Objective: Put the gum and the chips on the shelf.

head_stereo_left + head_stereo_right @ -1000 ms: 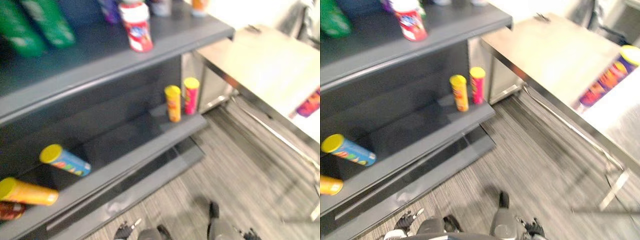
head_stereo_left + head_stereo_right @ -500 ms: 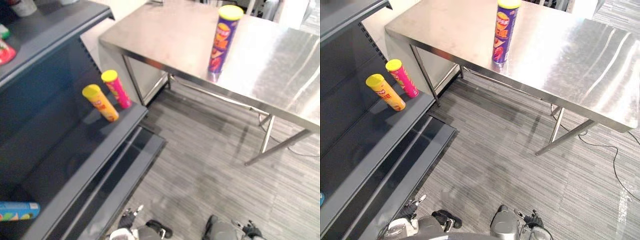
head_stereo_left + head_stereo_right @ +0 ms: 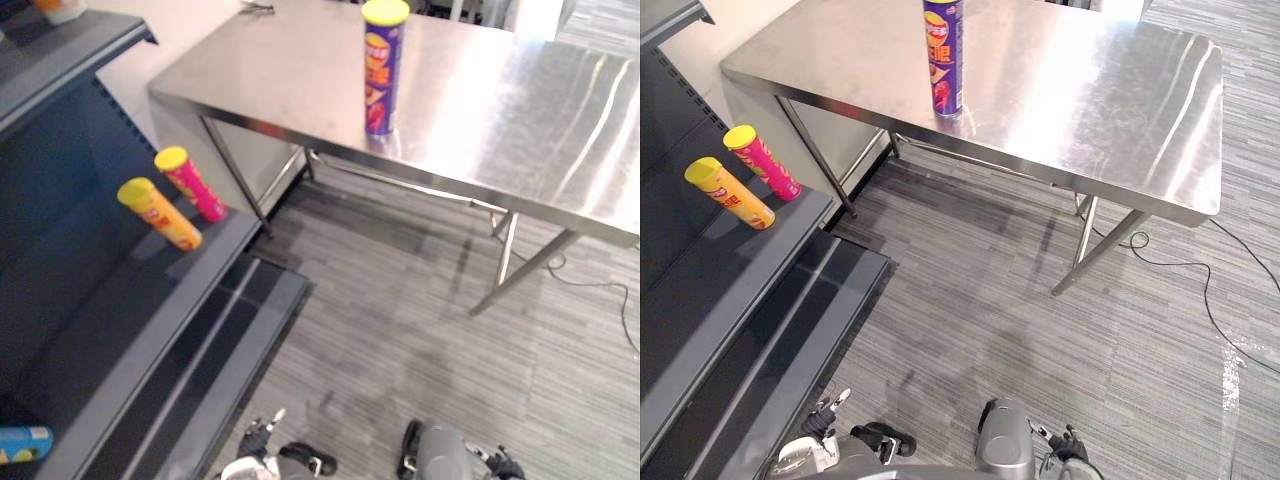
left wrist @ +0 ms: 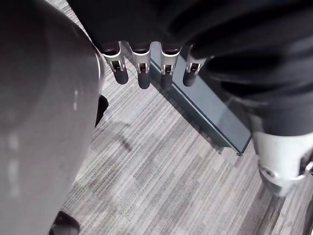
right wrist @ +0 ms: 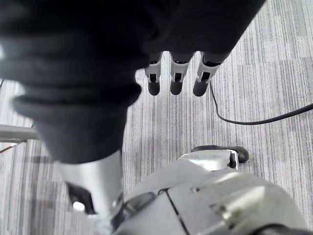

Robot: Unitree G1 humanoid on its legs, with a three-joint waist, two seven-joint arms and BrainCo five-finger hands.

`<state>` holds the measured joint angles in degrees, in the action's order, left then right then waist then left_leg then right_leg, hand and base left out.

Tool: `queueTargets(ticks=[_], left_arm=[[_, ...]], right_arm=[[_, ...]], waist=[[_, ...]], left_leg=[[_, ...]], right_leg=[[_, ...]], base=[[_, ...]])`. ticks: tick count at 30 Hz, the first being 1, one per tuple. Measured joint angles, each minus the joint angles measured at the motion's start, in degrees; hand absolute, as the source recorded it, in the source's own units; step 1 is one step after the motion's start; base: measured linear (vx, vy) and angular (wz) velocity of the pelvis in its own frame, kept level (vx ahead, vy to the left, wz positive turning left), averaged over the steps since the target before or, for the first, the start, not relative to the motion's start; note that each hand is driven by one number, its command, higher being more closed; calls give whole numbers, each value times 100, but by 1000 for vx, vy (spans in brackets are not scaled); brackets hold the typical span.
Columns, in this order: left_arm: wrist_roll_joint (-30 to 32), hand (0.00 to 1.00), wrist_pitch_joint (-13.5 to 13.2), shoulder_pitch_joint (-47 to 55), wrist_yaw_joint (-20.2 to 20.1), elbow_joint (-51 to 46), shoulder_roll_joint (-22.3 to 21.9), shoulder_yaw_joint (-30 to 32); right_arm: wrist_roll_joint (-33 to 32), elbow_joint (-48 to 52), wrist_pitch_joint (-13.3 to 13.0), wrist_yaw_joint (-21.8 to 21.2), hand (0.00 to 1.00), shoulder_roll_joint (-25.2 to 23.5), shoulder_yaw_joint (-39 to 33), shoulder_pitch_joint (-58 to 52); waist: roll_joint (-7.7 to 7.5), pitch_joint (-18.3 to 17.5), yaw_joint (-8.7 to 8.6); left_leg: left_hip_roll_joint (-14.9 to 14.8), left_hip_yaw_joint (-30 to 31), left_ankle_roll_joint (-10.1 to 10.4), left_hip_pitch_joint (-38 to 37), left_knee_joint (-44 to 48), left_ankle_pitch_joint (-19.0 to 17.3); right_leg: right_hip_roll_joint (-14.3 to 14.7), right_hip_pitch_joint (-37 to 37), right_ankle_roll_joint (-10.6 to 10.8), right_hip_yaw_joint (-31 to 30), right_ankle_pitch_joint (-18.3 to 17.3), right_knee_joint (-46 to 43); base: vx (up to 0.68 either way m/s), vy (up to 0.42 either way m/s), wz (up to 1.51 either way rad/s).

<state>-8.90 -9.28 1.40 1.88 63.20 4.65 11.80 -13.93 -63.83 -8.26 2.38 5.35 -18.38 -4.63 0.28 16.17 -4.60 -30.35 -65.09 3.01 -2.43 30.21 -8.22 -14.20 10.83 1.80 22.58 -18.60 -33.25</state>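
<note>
Two hands hang low and both are empty: the left hand [image 4: 143, 76] and the right hand [image 5: 176, 81] each show straight, relaxed fingers over the striped floor [image 3: 400, 330], holding nothing. One can of chips [image 3: 382, 70], purple with a yellow lid, stands upright on the steel table [image 3: 500, 130], near its front edge, its long axis vertical. It lies ahead of the robot and well above both hands, well apart from either. It sits about midway between the two arms, so I judge neither hand plainly nearer. The shelf [image 3: 130, 300] is off to the robot's left, already carrying a yellow can [image 3: 160, 213] and a pink can [image 3: 190, 185] just beside each other. Any reach would have to go up and forward to take the can from the side.
</note>
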Motion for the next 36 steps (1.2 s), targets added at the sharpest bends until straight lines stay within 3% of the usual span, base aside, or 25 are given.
queueTargets(ticks=[2, 3, 4, 5, 6, 7, 8, 10, 12, 13, 16, 19, 28, 32, 34, 35, 36], left_arm=[[-105, 0, -7, 45, -5, -102, 5, 66], [-242, 0, -16, 109, -13, -234, -13, 103], [-365, 0, -42, 160, -43, -282, -13, 60], [-406, 0, -37, 151, -60, -286, -14, -4], [-440, 0, -20, 142, -96, -287, -29, -120], [-448, 0, -42, 155, -119, -295, -65, -137], [-448, 0, -61, 161, -123, -317, -78, -141], [-440, 0, -92, 159, -137, -452, -72, -275], [-436, 0, -144, 143, -149, -449, -84, -332], [-440, 0, -147, 140, -158, -440, -115, -357], [-341, 0, -182, 89, -166, -353, -58, -433], [-329, 0, -179, 50, -165, -191, 7, -518], [-107, 0, -185, 45, -164, 3, 48, -744], [-101, 0, -203, 44, -160, 2, 52, -807], [-99, 0, -221, 41, -161, 0, 67, -808], [-87, 0, -223, 42, -170, 4, 105, -835], [-68, 0, -223, 40, -188, -14, 152, -950]], right_arm=[[-8, 5, -4, -1, 0, -5, -57, -34], [-8, 8, -35, 1, 0, 4, -58, -42], [-12, 11, -63, 1, 0, 16, -61, -63], [-13, 8, -63, 1, 0, 27, -101, -77], [-14, -8, -63, 6, 0, 71, -152, -145], [-14, -20, -62, 5, 0, 128, -158, -199], [-14, -20, -63, 5, 0, 153, -158, -211], [-4, -18, -87, 12, 0, 153, -220, -210], [9, -14, -110, 19, 0, 151, -311, -208], [21, -8, -136, 20, 0, 154, -363, -184], [42, -7, -169, -8, 0, 29, -382, -201], [42, -6, -169, -12, 0, -88, -408, -215], [41, -17, -174, -60, 0, -198, -378, -128], [43, -27, -166, -169, 0, -195, -352, -120], [43, -26, -165, -171, 0, -186, -353, -89], [42, -23, -162, -170, 0, -186, -358, -102], [41, -20, -159, -162, 0, -181, -373, -161]], waist=[[-32, 10, 15], [-44, 12, 22], [-75, 40, 16], [-42, 36, 16], [-42, 38, 23], [-19, 32, 72], [-13, 31, 105], [10, 19, 298], [22, 11, 329], [53, -8, 334], [10, -82, 312], [-41, -110, 322], [-41, -325, 339], [-61, -347, 361], [-108, -372, 403], [-218, -351, 411], [-272, -367, 410]], left_leg=[[-153, 432, -214, 0, 238, 220], [-161, 1230, -396, 177, 377, 465], [-78, 2182, -229, 478, 660, 417], [87, 2582, -69, 582, 730, 276], [485, 3158, 86, 726, 796, 1], [797, 3446, 127, 853, 785, -175], [925, 3554, 130, 942, 752, -217], [1385, 4080, 140, 1253, 122, -207], [1781, 4589, 182, 1317, -673, -109], [1995, 4902, 195, 1322, -1195, 270], [2296, 4826, 77, 1099, -1584, 426], [2476, 4768, 30, 957, -1803, 456], [2590, 4377, 21, 590, -2228, 452], [2667, 4398, -89, 590, -2319, 403], [2793, 4387, -247, 590, -2440, 453], [2988, 4407, -289, 580, -2488, 440], [3184, 4400, -469, 595, -2117, 249]], right_leg=[[136, -26, -95, -168, -167, -115], [270, -64, -158, -331, -209, -92], [419, -149, -252, -521, -257, 6], [456, -212, -275, -608, -248, 63], [517, -320, -374, -797, -209, 191], [631, -427, -481, -994, -150, 350], [684, -455, -514, -1085, -129, 414], [845, -422, -488, -1479, -51, 508], [884, -437, -340, -1756, 19, 537], [899, -433, -211, -1945, 33, 552], [736, -617, 176, -2179, 338, 1109], [585, -844, 369, -2200, 619, 1593], [517, -993, 552, -2648, 1268, 2381], [460, -956, 553, -2660, 1270, 2562], [354, -861, 560, -2611, 1149, 2561], [218, -748, 594, -2553, 957, 2358], [-35, -775, 748, -2408, 813, 2165]], base=[[-13, -199, -47], [3, -258, -71], [26, -227, -69], [67, -121, -64], [70, -39, -69], [73, -23, -78], [87, 4, -105], [123, 86, -119], [179, 172, -98], [211, 207, -90], [258, 216, -38], [189, 210, 0], [39, 88, -37], [-95, 28, -20], [-137, 43, -7], [-126, 101, 33], [-114, 135, 58]])
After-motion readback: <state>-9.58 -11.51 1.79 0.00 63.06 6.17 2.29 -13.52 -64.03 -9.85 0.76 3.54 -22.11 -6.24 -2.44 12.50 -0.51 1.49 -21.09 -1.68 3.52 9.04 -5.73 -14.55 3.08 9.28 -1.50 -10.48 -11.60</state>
